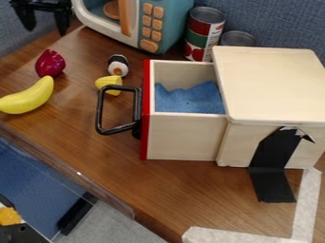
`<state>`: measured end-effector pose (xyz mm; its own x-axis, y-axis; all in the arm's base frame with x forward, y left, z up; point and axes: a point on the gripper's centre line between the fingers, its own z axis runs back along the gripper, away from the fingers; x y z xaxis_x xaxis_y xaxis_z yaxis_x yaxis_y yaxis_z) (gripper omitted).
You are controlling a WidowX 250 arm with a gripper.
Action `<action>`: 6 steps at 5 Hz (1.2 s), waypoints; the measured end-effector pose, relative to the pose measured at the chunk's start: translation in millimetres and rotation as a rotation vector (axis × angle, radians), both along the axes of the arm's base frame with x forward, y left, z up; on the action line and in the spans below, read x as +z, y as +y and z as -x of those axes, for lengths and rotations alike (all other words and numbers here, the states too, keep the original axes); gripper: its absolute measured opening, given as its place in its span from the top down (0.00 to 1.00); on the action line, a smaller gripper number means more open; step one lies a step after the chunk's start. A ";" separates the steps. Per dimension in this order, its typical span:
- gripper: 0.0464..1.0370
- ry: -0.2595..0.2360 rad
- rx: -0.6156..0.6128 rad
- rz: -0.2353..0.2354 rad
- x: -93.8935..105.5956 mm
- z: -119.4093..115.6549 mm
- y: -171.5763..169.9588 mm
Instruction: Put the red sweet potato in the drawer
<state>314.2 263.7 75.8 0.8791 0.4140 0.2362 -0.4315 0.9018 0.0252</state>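
- Gripper (45, 29) at upper left of view, over back-left part of wooden table (95, 154); jaws spread wide, nothing held between them.
- Red sweet potato (50, 63) lies on table, just below the jaws in the view, a bit toward their right-hand side; outside the grip. Height of jaws above it: can't tell.
- Sweet potato is right by the upper tip of yellow banana (28, 98); can't tell if touching.
- Drawer (184, 135) pulled out from wooden box (270, 83), red front and black handle (100, 111) facing left of view, toward the sweet potato's side. Sweet potato is outside it, well apart.
- Blue cloth (190, 98) inside drawer.
- Sushi roll (118, 66) and small yellow piece (109, 84) between sweet potato and drawer, near the handle.
- Toy microwave (175, 28) at back, right of gripper in view; two cans (204, 28) beside it, behind drawer and box.
- Black tape (273, 185) runs from box side onto table.
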 end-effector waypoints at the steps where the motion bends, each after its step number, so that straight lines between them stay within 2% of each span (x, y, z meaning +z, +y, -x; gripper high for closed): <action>1: 0.04 0.031 -0.024 0.008 -11.0 14.7 3.3; 2: 0.04 0.045 -0.049 0.040 -12.6 16.6 -1.6; 3: 0.04 0.065 -0.038 0.105 -22.7 14.5 -6.2; 4: 0.04 0.055 -0.015 0.141 -22.5 13.6 -10.7; 5: 0.04 0.049 -0.007 0.150 -22.3 12.7 -11.9; 6: 0.04 0.080 -0.006 0.141 -31.8 16.3 -9.4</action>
<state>297.9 254.4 44.0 0.8953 0.4328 0.1052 -0.4278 0.9013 -0.0678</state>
